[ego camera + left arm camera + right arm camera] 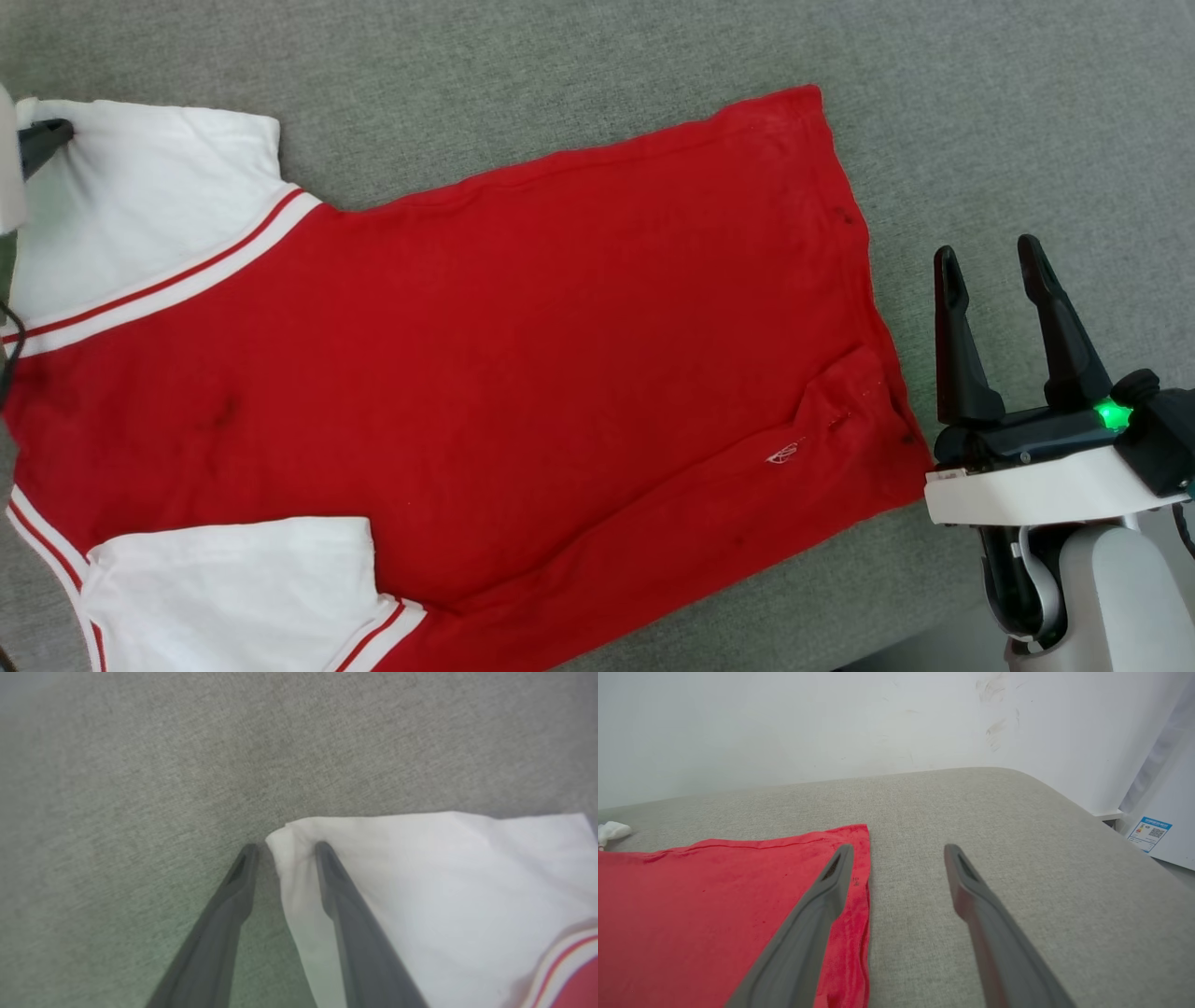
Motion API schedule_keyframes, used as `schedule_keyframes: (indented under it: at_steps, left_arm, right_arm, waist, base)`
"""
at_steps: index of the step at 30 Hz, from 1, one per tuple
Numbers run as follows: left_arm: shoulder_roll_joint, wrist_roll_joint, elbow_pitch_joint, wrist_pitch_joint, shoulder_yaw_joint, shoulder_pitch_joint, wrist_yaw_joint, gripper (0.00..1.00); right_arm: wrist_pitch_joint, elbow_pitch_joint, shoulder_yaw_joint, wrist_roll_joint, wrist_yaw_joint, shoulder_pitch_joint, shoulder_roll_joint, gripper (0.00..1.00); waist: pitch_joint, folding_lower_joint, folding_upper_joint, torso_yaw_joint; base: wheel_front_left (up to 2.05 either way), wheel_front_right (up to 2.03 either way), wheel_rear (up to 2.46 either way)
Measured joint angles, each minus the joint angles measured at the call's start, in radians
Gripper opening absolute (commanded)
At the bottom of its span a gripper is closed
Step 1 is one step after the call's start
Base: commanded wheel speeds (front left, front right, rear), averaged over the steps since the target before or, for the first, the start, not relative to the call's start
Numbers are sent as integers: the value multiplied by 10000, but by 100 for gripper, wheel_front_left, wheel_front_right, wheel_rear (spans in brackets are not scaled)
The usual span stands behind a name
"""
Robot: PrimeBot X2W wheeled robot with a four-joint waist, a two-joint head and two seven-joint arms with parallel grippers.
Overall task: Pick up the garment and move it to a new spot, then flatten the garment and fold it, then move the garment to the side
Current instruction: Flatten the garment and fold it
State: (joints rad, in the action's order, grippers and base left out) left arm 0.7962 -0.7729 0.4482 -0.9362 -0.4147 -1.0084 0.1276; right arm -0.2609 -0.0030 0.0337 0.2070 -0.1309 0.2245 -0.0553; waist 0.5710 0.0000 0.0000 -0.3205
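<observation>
Left gripper [286,845] sits at 10 o'clock in the head view, on the outer corner of the upper white sleeve [140,205]. Its jaws are apart, not clenched. One finger [233,891] is down on the bare grey fabric surface [597,56], the other presses on the sleeve, and the folded sleeve edge sits between them.

The garment [560,327], a red T-shirt, lies spread flat across the middle of the surface, with its sleeves at 9 o'clock and its hem at 3 o'clock. The second white sleeve [233,588] is at 7 o'clock, with striped trim [159,285] along both shoulders. Near the hem at 4 o'clock are a raised crease [840,392], a small white logo [784,455] and a few dark specks.

Right gripper [986,247] is at 4 o'clock, released with jaws wide and holding nothing. It is just beside the hem's edge over bare surface, green light [1109,413] on its wrist.

The right wrist view shows a white wall [784,728] at 12 o'clock behind the surface. A white unit with a blue label [1150,833] stands at 3 o'clock past the rounded corner.
</observation>
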Motion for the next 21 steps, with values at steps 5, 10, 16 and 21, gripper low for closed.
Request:
schedule_keyframes:
  at_steps: [5, 10, 16, 21]
  left_arm:
    - [-171, -157, -84, 892, -261, 165, 6, 0]
    - [-364, 115, -293, 3478, -1012, 214, 15, 0]
    - [-347, -127, -844, 5152, -1833, 407, 15, 0]
    - [-117, -324, -1716, 5967, -2374, 796, 17, 0]
  right_arm:
    - [-13, 27, -31, -134, 0, 21, 13, 100]
    - [-15, 40, -69, -343, 0, 28, -314, 100]
    - [986, 17, 376, -347, 0, 23, -1404, 100]
    - [3373, -13, 819, 146, 0, 447, -2681, 100]
  waist:
    - [-70, 0, 0, 136]
    - [-540, 0, 0, 475]
    - [-1239, 0, 0, 866]
    - [-1780, -1, 0, 1313]
  base:
    - [0, 0, 0]
    - [0, 0, 0]
    - [0, 0, 0]
    - [0, 0, 0]
